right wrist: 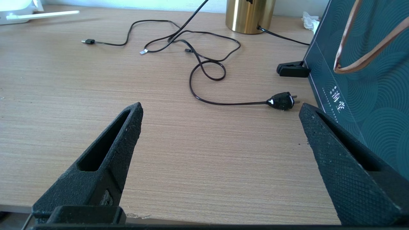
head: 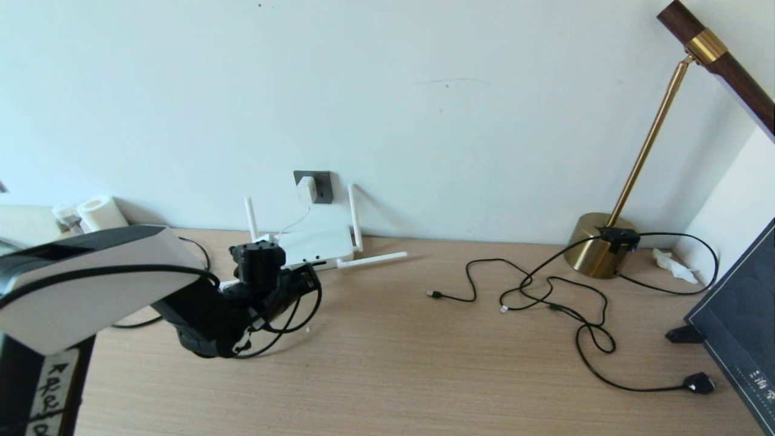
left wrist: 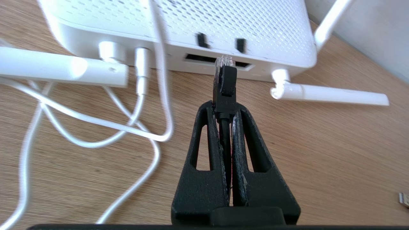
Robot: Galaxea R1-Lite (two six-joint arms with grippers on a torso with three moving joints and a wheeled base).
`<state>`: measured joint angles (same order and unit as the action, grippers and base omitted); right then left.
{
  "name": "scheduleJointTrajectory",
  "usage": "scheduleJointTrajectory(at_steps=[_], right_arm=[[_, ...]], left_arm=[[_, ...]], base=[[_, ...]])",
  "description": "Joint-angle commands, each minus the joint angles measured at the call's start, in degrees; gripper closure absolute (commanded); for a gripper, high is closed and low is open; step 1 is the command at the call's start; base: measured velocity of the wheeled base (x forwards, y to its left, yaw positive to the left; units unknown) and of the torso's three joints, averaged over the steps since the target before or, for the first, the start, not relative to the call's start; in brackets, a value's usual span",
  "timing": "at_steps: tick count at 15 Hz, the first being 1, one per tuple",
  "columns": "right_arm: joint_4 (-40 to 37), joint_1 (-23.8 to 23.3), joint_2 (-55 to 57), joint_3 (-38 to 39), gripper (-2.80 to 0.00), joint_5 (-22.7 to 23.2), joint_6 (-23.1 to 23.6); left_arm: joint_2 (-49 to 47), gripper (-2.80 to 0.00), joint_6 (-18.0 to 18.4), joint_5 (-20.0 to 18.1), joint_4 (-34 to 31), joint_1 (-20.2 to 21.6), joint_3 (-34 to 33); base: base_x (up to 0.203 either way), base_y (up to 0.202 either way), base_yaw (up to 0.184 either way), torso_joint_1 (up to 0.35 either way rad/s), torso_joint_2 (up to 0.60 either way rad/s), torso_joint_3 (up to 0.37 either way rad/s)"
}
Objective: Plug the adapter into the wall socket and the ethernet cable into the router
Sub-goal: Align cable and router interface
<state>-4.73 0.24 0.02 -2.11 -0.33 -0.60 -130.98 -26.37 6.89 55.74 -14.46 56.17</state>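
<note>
The white adapter [head: 307,189] sits in the dark grey wall socket [head: 321,185], its thin white cord running down to the router [head: 316,245]. The router lies flat on the desk against the wall, antennas spread. My left gripper [left wrist: 225,107] is shut on the ethernet cable [left wrist: 225,86]; its clear-tipped plug is right at the dark slot [left wrist: 199,58] on the router's edge, not seated in it. In the head view the left gripper [head: 306,277] is just in front of the router. My right gripper [right wrist: 220,111] is open over bare desk, holding nothing.
A brass lamp base [head: 596,244] stands at the back right. Thin black cables [head: 545,290] with small plugs and a black mains plug [head: 699,383] lie on the right of the desk. A dark green box [head: 742,321] leans at the right edge. White cords [left wrist: 96,127] loop beside the router.
</note>
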Motion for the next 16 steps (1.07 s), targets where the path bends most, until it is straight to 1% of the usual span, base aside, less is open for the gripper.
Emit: scheduleJointTrajectory(at_steps=[1,16], right_arm=[[-0.02,0.02,-0.02,0.0,-2.8,-0.02,-0.02],[-0.02,0.02,-0.02,0.0,-2.8,-0.03,-0.1]], left_arm=[[-0.32,0.0,-0.17,-0.03,0.33,0.22,-0.01],[-3.39,0.0,-0.17,-0.47,0.42,0.31,0.95]], base=[[0.0,0.0,0.0,0.0,0.0,0.0],[0.0,0.0,0.0,0.0,0.0,0.0]])
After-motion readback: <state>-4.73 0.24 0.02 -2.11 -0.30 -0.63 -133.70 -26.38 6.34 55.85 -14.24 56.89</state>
